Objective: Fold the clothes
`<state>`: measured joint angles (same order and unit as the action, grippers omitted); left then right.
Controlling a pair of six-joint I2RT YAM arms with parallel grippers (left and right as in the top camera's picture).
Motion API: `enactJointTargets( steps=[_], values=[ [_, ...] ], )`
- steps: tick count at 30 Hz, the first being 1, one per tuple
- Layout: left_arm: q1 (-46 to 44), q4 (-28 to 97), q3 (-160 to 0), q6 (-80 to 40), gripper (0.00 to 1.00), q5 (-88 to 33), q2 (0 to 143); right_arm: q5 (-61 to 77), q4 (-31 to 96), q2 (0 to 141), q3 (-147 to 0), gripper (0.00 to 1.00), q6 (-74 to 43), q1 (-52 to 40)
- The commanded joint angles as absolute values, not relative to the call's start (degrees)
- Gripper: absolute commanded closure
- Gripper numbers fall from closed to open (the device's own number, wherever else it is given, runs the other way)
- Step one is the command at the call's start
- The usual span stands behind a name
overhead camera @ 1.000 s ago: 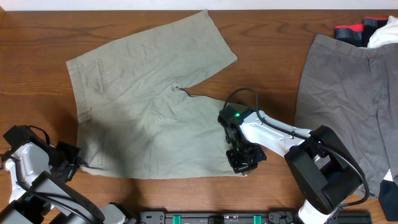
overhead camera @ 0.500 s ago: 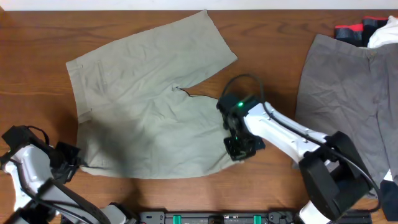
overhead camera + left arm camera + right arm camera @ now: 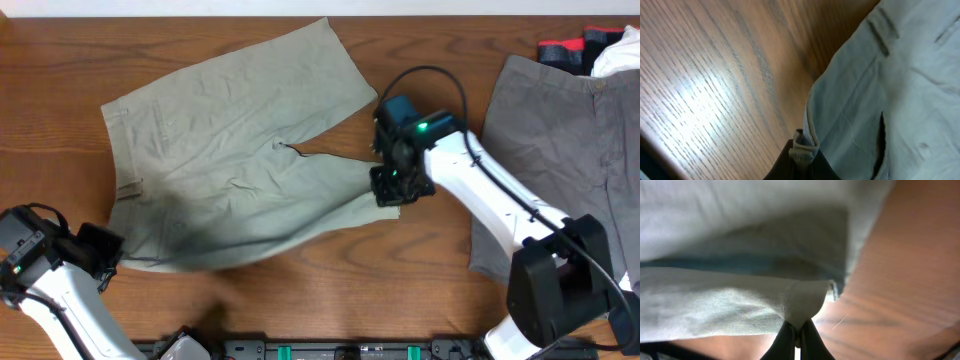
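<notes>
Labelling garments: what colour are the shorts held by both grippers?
Light khaki-beige shorts; clearest in the overhead view.

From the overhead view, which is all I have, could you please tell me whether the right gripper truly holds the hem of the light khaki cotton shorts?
Observer: Yes. The right wrist camera shows the right gripper shut on a hem corner of the light khaki cotton shorts.
Operator: Thank you. And the left gripper, which is half hidden for me?
Observer: The left wrist camera shows the left gripper shut on the shorts' waistband corner, with the bare brown wooden table beside it.
</notes>
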<state>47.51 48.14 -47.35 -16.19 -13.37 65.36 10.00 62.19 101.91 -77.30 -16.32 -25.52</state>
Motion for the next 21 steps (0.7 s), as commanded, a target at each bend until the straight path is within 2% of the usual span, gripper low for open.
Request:
enactJointTargets(
  steps=[1,13,21],
  values=[
    [47.37,48.90,-47.62,-15.09,0.94,-13.04,61.78,8.97,60.99,100.71,-80.44,0.99,-17.08,-22.15],
    [47.37,52.69,-48.27,-15.05,0.94,-13.10,54.78,9.02,60.93,100.71,-90.48,0.99,-13.58,-19.35],
    [47.22,57.89,-55.00,-11.44,0.94,-17.41,54.54,8.99,63.53,100.71,-95.42,0.99,-12.62,-19.35]
  ],
)
